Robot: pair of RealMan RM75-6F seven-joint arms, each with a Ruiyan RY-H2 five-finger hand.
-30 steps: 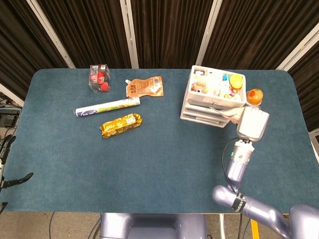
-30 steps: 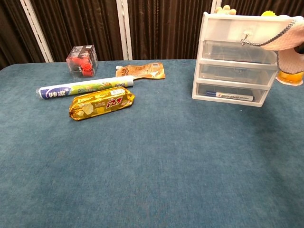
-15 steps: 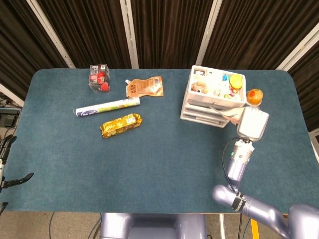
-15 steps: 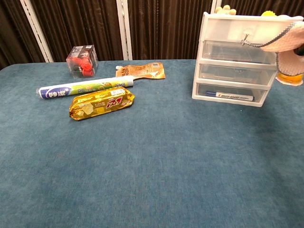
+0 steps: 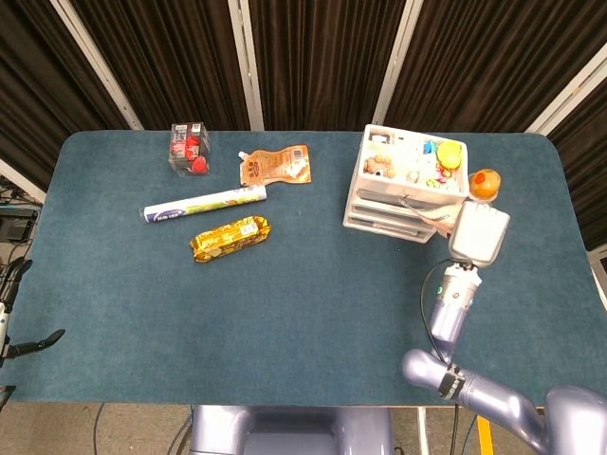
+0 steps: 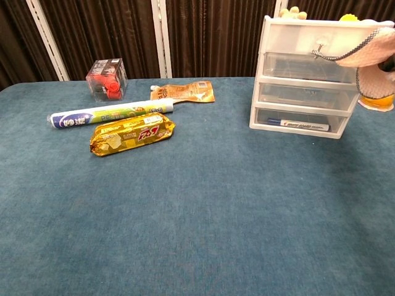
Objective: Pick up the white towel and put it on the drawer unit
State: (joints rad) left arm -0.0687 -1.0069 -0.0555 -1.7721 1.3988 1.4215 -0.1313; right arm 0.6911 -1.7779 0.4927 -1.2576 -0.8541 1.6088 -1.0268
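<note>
We are at the carry-and-place step. Our right hand (image 5: 477, 233) is up by the front right corner of the drawer unit (image 5: 406, 186). In the head view we see only its back, so the fingers are hidden there. In the chest view the white towel (image 6: 373, 57) hangs in the air at the far right edge, next to the unit's top drawer, w/ a dark stitched rim. It doesn't lie on the table (image 5: 303, 303), so we judge the right hand has hold of it, tho we can't see the fingers on the cloth.

Our left hand (image 5: 21, 343) sits way off at the left edge, raised, by the table's side. It's open.

The towel isn't on top. The top of the unit is a tray full of small toys and bits, so there's not much flat room.

Next, we think the hand needs to let go so the towel hangs from the hook on the unit's front. Watch out: the round orange thing (image 5: 484, 182) stands just beside the unit and the hand, so a wide swing might knock it.
</note>
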